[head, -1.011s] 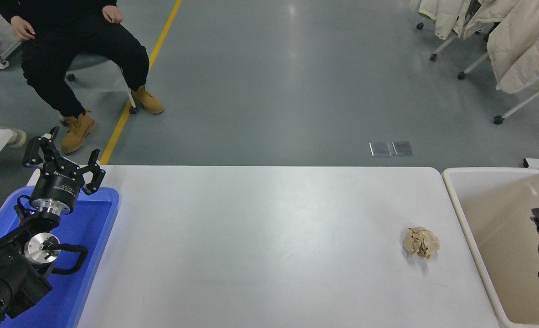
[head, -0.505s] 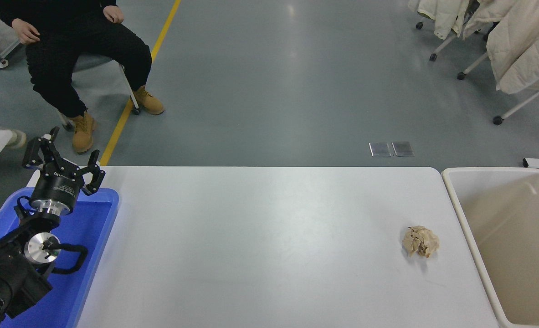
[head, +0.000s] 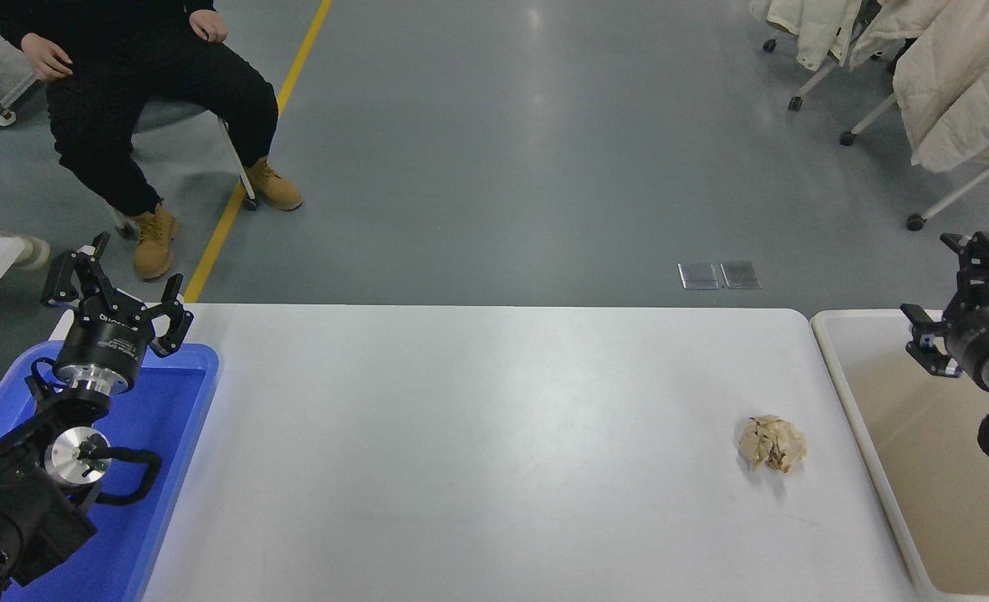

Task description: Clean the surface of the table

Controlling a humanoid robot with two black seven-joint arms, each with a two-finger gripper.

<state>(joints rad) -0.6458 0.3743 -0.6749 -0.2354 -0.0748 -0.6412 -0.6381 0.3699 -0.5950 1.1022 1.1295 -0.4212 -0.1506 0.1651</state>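
Though its print unreadable, left gripper (head: 118,288) over blue tray (head: 178,418).

- Crumpled tan paper ball (head: 772,444) on the table surface (head: 477,451), near its right end.
- Right gripper (head: 948,301) over beige bin (head: 845,393), fingers spread.
- Left gripper (head: 118,297) parked above blue tray (head: 168,435), fingers apart.

My right gripper (head: 954,293) is back at the right edge of the frame, higher than a second ago, after slipping out of view half a second back. Its fingers are spread above the beige bin's (head: 828,351) far rim.
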